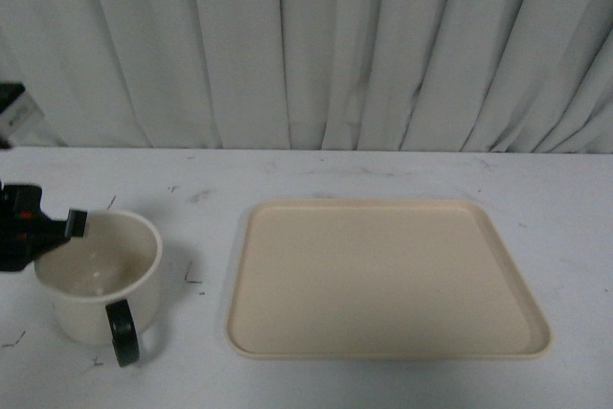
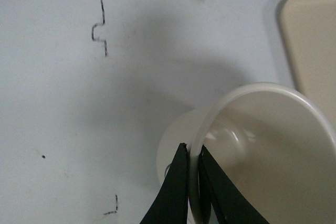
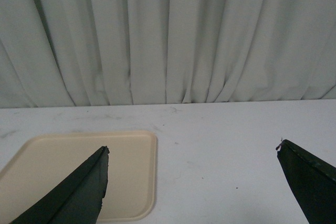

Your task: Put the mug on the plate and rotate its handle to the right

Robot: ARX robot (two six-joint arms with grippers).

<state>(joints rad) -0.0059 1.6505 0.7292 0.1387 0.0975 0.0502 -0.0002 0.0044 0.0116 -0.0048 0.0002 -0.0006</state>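
**Q:** Where is the mug?

**A:** The cream-white mug (image 1: 96,280) is at the near left of the white tabletop (image 1: 383,174), mouth up, with its pale inside showing. It is left of the plate (image 1: 383,280) and not touching it; a strip of bare tabletop lies between them.

**Q:** Which way does the handle face?

**A:** The glossy black handle (image 1: 123,332) points toward the near edge, a little to the right.

**Q:** What is the left arm doing?

**A:** The left pincer (image 1: 77,224) comes in from the left edge and is closed on the mug's far-left rim. In the left wrist view, its two black fingers (image 2: 173,195) clamp the thin wall, one inside the mug and one outside. The mug's base rests on the tabletop.

**Q:** And the right arm?

**A:** It shows only in its own wrist view. The right pincer (image 3: 192,148) is spread wide and holds nothing. It hangs above the tabletop, with a corner of the plate beyond one dark finger (image 3: 79,192).

**Q:** What does the plate look like?

**A:** It is a flat beige rectangular tray with rounded corners and a low rim, lying centre-right with nothing on it.

**Q:** What is behind it all?

**A:** A pale pleated curtain (image 1: 306,45) hangs along the far side. The tabletop has small dark scuff marks (image 2: 100,27).
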